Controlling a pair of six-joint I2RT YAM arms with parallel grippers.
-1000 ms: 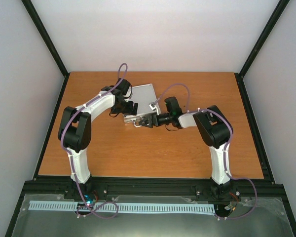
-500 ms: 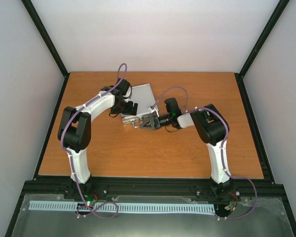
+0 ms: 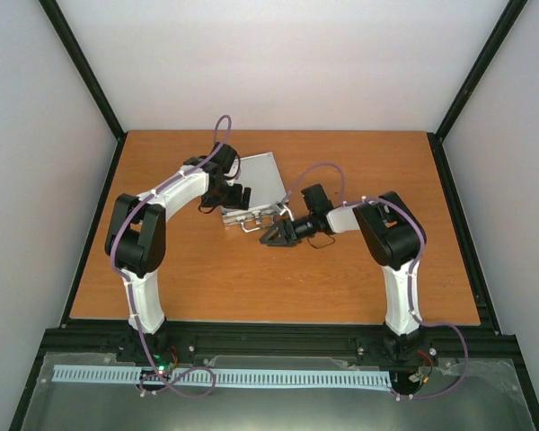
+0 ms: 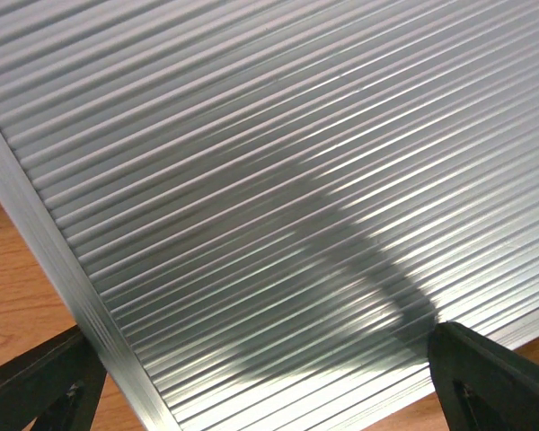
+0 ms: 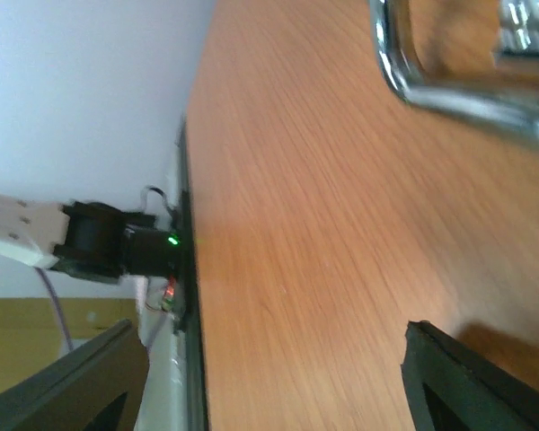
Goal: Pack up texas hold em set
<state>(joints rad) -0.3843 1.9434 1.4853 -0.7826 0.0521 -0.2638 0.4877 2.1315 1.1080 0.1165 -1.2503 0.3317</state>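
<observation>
Case (image 3: 262, 178) shut, lying flat
Handle toward 6 o'clock; left gripper (image 3: 240, 198), right gripper (image 3: 272, 236) both wide, empty.

— What colour is the case (image 4: 278, 206) on my left wrist view?
— Silver, I'd say, ribbed in fine parallel lines. Its handle (image 5: 467, 101) is shiny chrome.
— And the desk (image 3: 341, 269)?
— Orange-brown wood grain. My arms (image 3: 184, 184) are white with black joints.
</observation>
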